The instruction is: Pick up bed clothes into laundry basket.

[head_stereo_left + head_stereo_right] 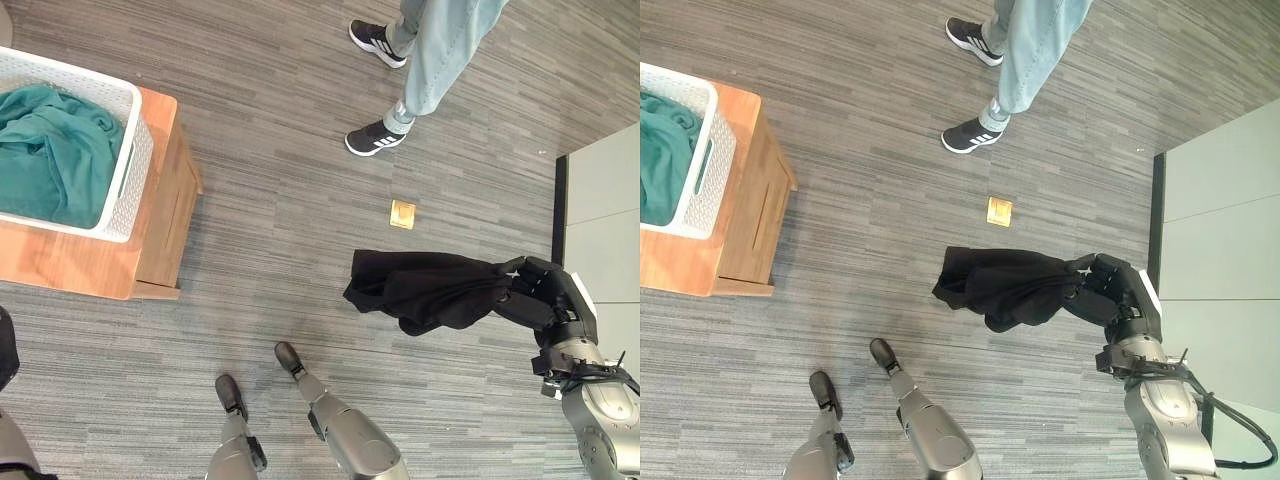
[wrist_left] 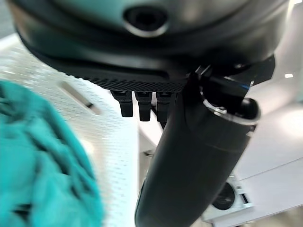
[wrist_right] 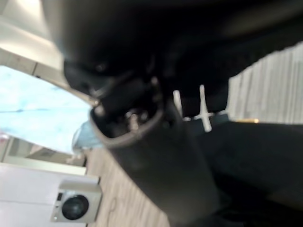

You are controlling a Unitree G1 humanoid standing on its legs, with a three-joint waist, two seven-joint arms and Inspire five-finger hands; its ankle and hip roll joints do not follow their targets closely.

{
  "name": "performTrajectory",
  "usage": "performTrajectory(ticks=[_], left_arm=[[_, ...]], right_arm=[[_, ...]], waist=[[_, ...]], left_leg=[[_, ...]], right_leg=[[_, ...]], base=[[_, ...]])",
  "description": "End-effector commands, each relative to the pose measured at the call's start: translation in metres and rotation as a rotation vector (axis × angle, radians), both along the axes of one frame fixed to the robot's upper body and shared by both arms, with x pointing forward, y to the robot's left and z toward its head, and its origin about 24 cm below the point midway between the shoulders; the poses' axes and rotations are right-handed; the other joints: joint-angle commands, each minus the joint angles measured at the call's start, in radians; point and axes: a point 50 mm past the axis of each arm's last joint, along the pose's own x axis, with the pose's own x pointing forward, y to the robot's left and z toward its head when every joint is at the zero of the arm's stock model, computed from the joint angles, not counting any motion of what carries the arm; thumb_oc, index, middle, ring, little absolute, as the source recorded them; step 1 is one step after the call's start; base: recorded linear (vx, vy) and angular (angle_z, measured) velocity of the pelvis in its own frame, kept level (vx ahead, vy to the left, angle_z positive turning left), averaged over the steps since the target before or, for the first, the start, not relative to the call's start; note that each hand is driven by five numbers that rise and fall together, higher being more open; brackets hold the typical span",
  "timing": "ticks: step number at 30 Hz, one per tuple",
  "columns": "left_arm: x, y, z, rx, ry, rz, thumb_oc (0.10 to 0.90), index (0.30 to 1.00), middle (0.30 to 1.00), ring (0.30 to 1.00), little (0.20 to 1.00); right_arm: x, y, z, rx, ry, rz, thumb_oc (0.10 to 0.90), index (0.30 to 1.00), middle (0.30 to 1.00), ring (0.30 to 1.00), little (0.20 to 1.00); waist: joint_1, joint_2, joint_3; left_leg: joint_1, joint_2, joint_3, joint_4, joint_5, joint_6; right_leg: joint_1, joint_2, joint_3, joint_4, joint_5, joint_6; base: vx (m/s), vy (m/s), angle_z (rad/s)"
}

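Left eye view: right hand (image 1: pixel 545 295) pinches black cloth (image 1: pixel 425 288) by one edge at lower right, far from basket (image 1: pixel 128 160) upper left; could slip en route.

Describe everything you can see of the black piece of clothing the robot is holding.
The black garment looks like soft, matte cloth, bunched and wrinkled. The robot's right hand is closed on one end of it, and from there it spreads out towards the robot's left, hanging in folds above the grey striped floor, with a rounded lump sagging below. Nothing else touches it. It is well apart from the white perforated laundry basket, which sits on a wooden stand and already holds a teal cloth.
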Motion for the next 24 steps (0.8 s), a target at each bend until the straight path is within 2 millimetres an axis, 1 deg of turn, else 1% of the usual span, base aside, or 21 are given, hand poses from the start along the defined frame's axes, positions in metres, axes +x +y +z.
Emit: performTrajectory(ticks=[1,2,4,6,7,8,9,10,11,12,13,14,15,16,17,18,20,21,22,23,24], left_arm=[[-0.017,-0.043,0.084,0.213,-0.398,-0.079,0.800,0.900,0.900,0.900,0.900],[-0.017,-0.043,0.083,0.211,-0.400,-0.078,0.800,0.900,0.900,0.900,0.900],[-0.017,-0.077,0.094,0.248,-0.574,-0.210,0.800,0.900,0.900,0.900,0.900],[-0.014,-0.108,0.083,0.293,-0.653,-0.340,0.800,0.900,0.900,0.900,0.900],[-0.016,-0.119,0.068,0.293,-0.694,-0.420,0.800,0.900,0.900,0.900,0.900],[-0.016,-0.126,0.060,0.283,-0.701,-0.470,0.800,0.900,0.900,0.900,0.900],[-0.017,-0.126,0.040,0.228,-0.716,-0.526,0.800,0.900,0.900,0.900,0.900],[-0.017,-0.127,0.003,0.088,-0.720,-0.629,0.800,0.900,0.900,0.900,0.900],[-0.020,-0.123,-0.001,0.080,-0.717,-0.617,0.800,0.900,0.900,0.900,0.900],[-0.017,-0.122,-0.026,0.011,-0.678,-0.652,0.800,0.900,0.900,0.900,0.900],[-0.018,-0.119,-0.042,-0.024,-0.641,-0.655,0.800,0.900,0.900,0.900,0.900],[-0.020,-0.117,-0.044,-0.027,-0.639,-0.650,0.800,0.900,0.900,0.900,0.900],[-0.023,-0.115,-0.092,-0.170,-0.570,-0.688,0.800,0.900,0.900,0.900,0.900],[-0.030,-0.110,-0.108,-0.207,-0.539,-0.664,0.800,0.900,0.900,0.900,0.900],[-0.039,-0.105,-0.143,-0.315,-0.489,-0.634,0.800,0.900,0.900,0.900,0.900],[-0.041,-0.103,-0.145,-0.320,-0.490,-0.626,0.800,0.900,0.900,0.900,0.900],[-0.051,-0.095,-0.170,-0.432,-0.478,-0.588,0.800,0.900,0.900,0.900,0.900],[-0.055,-0.090,-0.174,-0.437,-0.462,-0.576,0.800,0.900,0.900,0.900,0.900],[-0.057,-0.087,-0.174,-0.421,-0.447,-0.566,0.800,0.900,0.900,0.900,0.900],[-0.057,-0.085,-0.169,-0.410,-0.459,-0.559,0.800,0.900,0.900,0.900,0.900],[-0.057,-0.084,-0.169,-0.412,-0.462,-0.555,0.800,0.900,0.900,0.900,0.900]], right_arm=[[-0.004,-0.061,0.081,-0.239,-0.219,-0.188,0.400,0.300,0.300,0.300,0.300],[-0.004,-0.061,0.082,-0.240,-0.221,-0.187,0.400,0.300,0.300,0.300,0.300],[-0.006,-0.092,0.117,-0.339,-0.254,-0.307,0.400,0.300,0.300,0.300,0.300],[-0.007,-0.112,0.150,-0.450,-0.268,-0.394,0.400,0.300,0.300,0.300,0.300],[-0.008,-0.119,0.173,-0.513,-0.285,-0.442,0.400,0.300,0.300,0.300,0.300],[-0.009,-0.123,0.184,-0.535,-0.301,-0.466,0.400,0.300,0.300,0.300,0.300],[-0.008,-0.127,0.199,-0.552,-0.324,-0.500,0.400,0.300,0.300,0.300,0.300],[-0.001,-0.123,0.212,-0.565,-0.356,-0.497,0.400,0.300,0.300,0.300,0.300],[0.004,-0.120,0.214,-0.574,-0.357,-0.483,0.400,0.300,0.300,0.300,0.300],[0.009,-0.116,0.221,-0.599,-0.363,-0.475,0.400,0.300,0.300,0.300,0.300],[0.015,-0.111,0.225,-0.619,-0.362,-0.455,0.400,0.300,0.300,0.300,0.300],[0.017,-0.110,0.225,-0.623,-0.361,-0.448,0.400,0.300,0.300,0.300,0.300],[0.025,-0.093,0.247,-0.694,-0.408,-0.396,0.400,0.300,0.300,0.300,0.300],[0.030,-0.085,0.256,-0.712,-0.428,-0.374,0.400,0.300,0.300,0.300,0.300],[0.032,-0.075,0.272,-0.749,-0.462,-0.348,0.400,0.300,0.300,0.300,0.300],[0.036,-0.072,0.274,-0.754,-0.463,-0.339,0.400,0.300,0.300,0.300,0.300],[0.037,-0.063,0.290,-0.813,-0.477,-0.326,0.400,0.300,0.300,0.300,0.300],[0.038,-0.057,0.302,-0.854,-0.484,-0.322,0.400,0.300,0.300,0.300,0.300],[0.040,-0.055,0.308,-0.866,-0.491,-0.328,0.400,0.300,0.300,0.300,0.300],[0.041,-0.053,0.315,-0.882,-0.499,-0.334,0.400,0.300,0.300,0.300,0.300],[0.042,-0.051,0.318,-0.885,-0.502,-0.331,0.400,0.300,0.300,0.300,0.300]], waist=[[0.010,0.064,-0.076],[0.010,0.065,-0.075],[0.027,0.058,-0.083],[0.060,0.058,-0.094],[0.078,0.057,-0.099],[0.096,0.053,-0.102],[0.118,0.060,-0.106],[0.162,0.053,-0.119],[0.152,0.060,-0.122],[0.183,0.052,-0.129],[0.195,0.050,-0.137],[0.190,0.052,-0.138],[0.233,0.041,-0.143],[0.239,0.043,-0.153],[0.267,0.053,-0.155],[0.257,0.057,-0.156],[0.279,0.067,-0.149],[0.283,0.071,-0.137],[0.277,0.074,-0.128],[0.278,0.072,-0.126],[0.273,0.074,-0.126]], left_leg=[[0.038,-0.018,-0.006,0.000,-0.059,-0.015],[0.035,-0.018,-0.006,0.000,-0.052,-0.016],[0.043,-0.021,-0.020,0.000,-0.051,-0.019],[0.058,-0.025,-0.035,0.000,-0.058,-0.018],[0.065,-0.028,-0.042,0.000,-0.052,-0.019],[0.066,-0.030,-0.049,0.000,-0.052,-0.019],[0.080,-0.033,-0.054,0.000,-0.054,-0.017],[0.100,-0.034,-0.066,0.000,-0.059,-0.014],[0.104,-0.033,-0.063,0.000,-0.060,-0.015],[0.125,-0.035,-0.070,0.000,-0.071,-0.011],[0.131,-0.034,-0.071,0.000,-0.065,-0.010],[0.134,-0.034,-0.070,0.000,-0.066,-0.010],[0.169,-0.036,-0.084,0.002,-0.082,0.003],[0.175,-0.037,-0.084,0.004,-0.081,0.007],[0.191,-0.043,-0.101,0.009,-0.091,0.022],[0.193,-0.044,-0.102,0.009,-0.092,0.022],[0.217,-0.055,-0.141,0.022,-0.106,0.040],[0.240,-0.061,-0.194,0.042,-0.118,0.052],[0.244,-0.060,-0.224,0.055,-0.123,0.056],[0.241,-0.059,-0.257,0.067,-0.128,0.054],[0.240,-0.059,-0.258,0.069,-0.130,0.053]], right_leg=[[0.028,-0.011,-0.036,0.075,-0.207,0.086],[0.024,-0.010,-0.035,0.075,-0.200,0.086],[0.038,-0.017,-0.047,0.076,-0.204,0.085],[0.057,-0.025,-0.060,0.078,-0.214,0.082],[0.065,-0.028,-0.066,0.080,-0.211,0.079],[0.068,-0.029,-0.072,0.080,-0.211,0.077],[0.084,-0.030,-0.077,0.080,-0.216,0.074],[0.107,-0.031,-0.085,0.083,-0.223,0.069],[0.110,-0.031,-0.082,0.082,-0.223,0.069],[0.131,-0.028,-0.085,0.085,-0.235,0.067],[0.137,-0.027,-0.083,0.087,-0.231,0.064],[0.139,-0.027,-0.082,0.087,-0.231,0.064],[0.165,-0.033,-0.088,0.110,-0.252,0.062],[0.164,-0.035,-0.090,0.130,-0.253,0.062],[0.156,-0.044,-0.096,0.211,-0.264,0.070],[0.153,-0.044,-0.097,0.223,-0.271,0.070],[0.123,-0.047,-0.097,0.351,-0.263,0.094],[0.065,-0.042,-0.070,0.476,-0.196,0.109],[0.033,-0.024,-0.036,0.537,-0.168,0.110],[0.012,-0.002,-0.003,0.568,-0.167,0.107],[0.009,-0.002,-0.004,0.575,-0.170,0.106]], base=[[-0.03,-0.038,0.00],[0.01,-0.036,0.00],[-0.01,-0.054,0.07],[0.01,-0.078,0.07],[0.00,-0.067,0.09],[-0.02,-0.062,0.17],[0.00,-0.071,0.02],[0.01,-0.054,0.00],[0.04,-0.052,-0.08],[0.01,-0.032,0.04],[0.01,-0.032,0.10],[0.02,-0.025,0.06],[0.03,-0.001,0.10],[0.00,0.053,0.01],[-0.04,0.055,0.11],[-0.03,0.089,0.15],[0.00,0.077,0.45],[0.01,0.046,0.54],[0.01,-0.018,0.44],[0.00,-0.046,0.57],[0.05,-0.099,0.74]])
